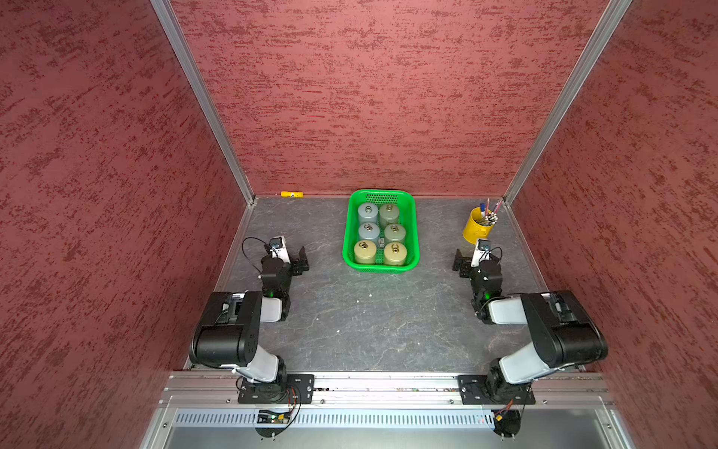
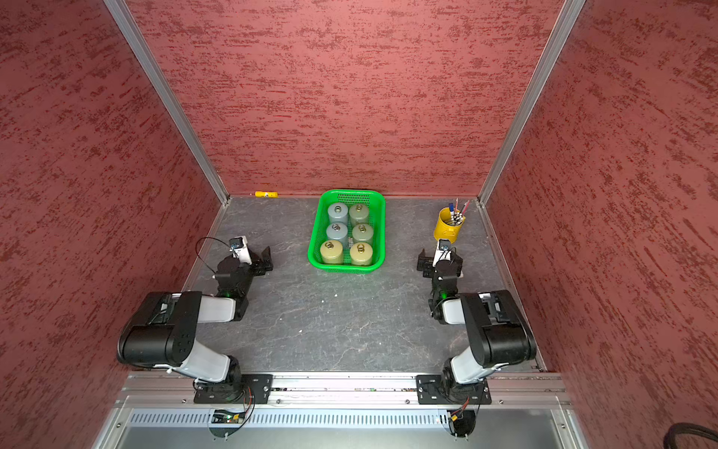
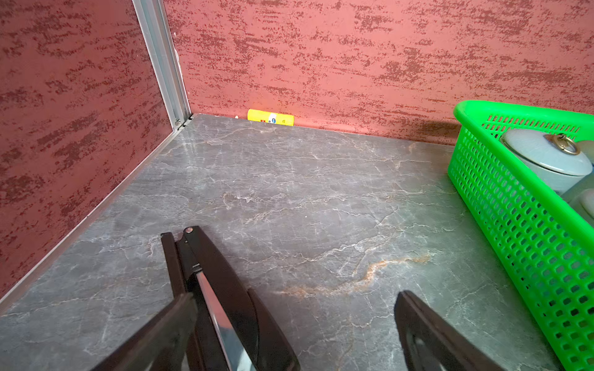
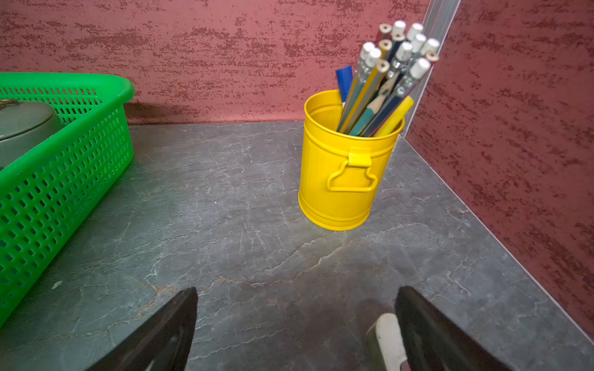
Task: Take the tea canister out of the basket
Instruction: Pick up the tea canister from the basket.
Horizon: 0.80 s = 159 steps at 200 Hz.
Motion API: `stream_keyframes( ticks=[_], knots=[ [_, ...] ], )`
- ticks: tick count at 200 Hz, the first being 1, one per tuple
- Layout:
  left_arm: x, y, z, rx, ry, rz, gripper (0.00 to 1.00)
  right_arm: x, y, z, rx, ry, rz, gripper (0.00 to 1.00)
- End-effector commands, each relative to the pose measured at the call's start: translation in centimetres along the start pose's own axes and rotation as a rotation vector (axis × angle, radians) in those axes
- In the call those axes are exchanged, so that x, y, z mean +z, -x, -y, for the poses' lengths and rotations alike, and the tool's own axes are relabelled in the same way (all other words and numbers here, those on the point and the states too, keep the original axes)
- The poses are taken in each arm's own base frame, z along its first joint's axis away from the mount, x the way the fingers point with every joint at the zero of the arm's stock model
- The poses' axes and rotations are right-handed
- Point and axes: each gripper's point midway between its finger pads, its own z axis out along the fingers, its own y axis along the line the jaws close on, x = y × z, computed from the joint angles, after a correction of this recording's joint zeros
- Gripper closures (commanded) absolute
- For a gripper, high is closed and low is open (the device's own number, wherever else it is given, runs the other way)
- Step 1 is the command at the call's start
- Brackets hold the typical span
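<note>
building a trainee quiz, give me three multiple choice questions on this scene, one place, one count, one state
1. Where does the pencil bucket stand relative to the basket?
A) inside it
B) on the table to its right
C) on the table to its left
2. How many canisters sit in the basket?
A) four
B) six
C) eight
3. How is the right gripper?
A) shut on a canister
B) shut and empty
C) open and empty
Answers: 1 B, it stands apart, near the back right corner; 2 B, two rows of three; 3 C, its jaws stand wide over bare table.
</note>
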Motion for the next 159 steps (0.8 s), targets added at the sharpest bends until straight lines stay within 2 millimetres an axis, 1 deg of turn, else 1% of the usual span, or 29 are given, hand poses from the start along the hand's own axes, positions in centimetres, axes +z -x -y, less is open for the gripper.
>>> stream_keyframes(
  ticks=[1, 104, 117, 127, 133, 138, 143, 150, 152, 159],
  knots=[
    [0.3, 0.6, 0.4, 0.015, -0.011, 0.01, 0.0, 0.3, 1.1, 0.0, 0.008, 0.002, 0.036, 0.01],
    [0.3, 0.5, 0.4, 0.014, -0.014, 0.008, 0.0, 0.3, 1.0, 0.0, 0.008, 0.003, 0.032, 0.01],
    [0.1, 0.7, 0.3, 0.012, -0.01, 0.02, 0.0, 0.1, 1.2, 0.0, 0.006, 0.005, 0.045, 0.01],
    [-0.3, 1.2, 0.3, 0.007, -0.007, 0.037, 0.0, -0.1, 1.9, -0.1, 0.004, 0.013, 0.044, 0.01],
    [-0.5, 1.6, 0.4, 0.012, -0.011, 0.041, 0.0, -0.1, 2.7, -0.1, 0.001, 0.012, 0.042, 0.01],
    [-0.8, 2.1, 0.8, 0.027, -0.019, 0.041, 0.0, 0.1, 2.7, 0.0, -0.003, -0.002, 0.007, 0.01],
    [-1.0, 2.8, 1.2, 0.05, -0.017, 0.043, 0.0, -0.1, 4.9, 0.4, 0.01, -0.023, 0.03, 0.01],
    [-1.3, 3.7, 2.0, 0.086, -0.001, 0.036, 0.0, -0.2, 5.7, 0.8, 0.004, -0.049, -0.019, 0.01],
    [-1.3, 4.0, 2.2, 0.099, 0.002, 0.034, 0.0, -0.1, 6.6, 0.8, 0.005, -0.051, -0.012, 0.01],
    [-1.5, 5.1, 2.9, 0.123, 0.019, 0.028, 0.0, -0.3, 8.0, 0.6, -0.005, -0.048, -0.047, 0.01]
  ],
)
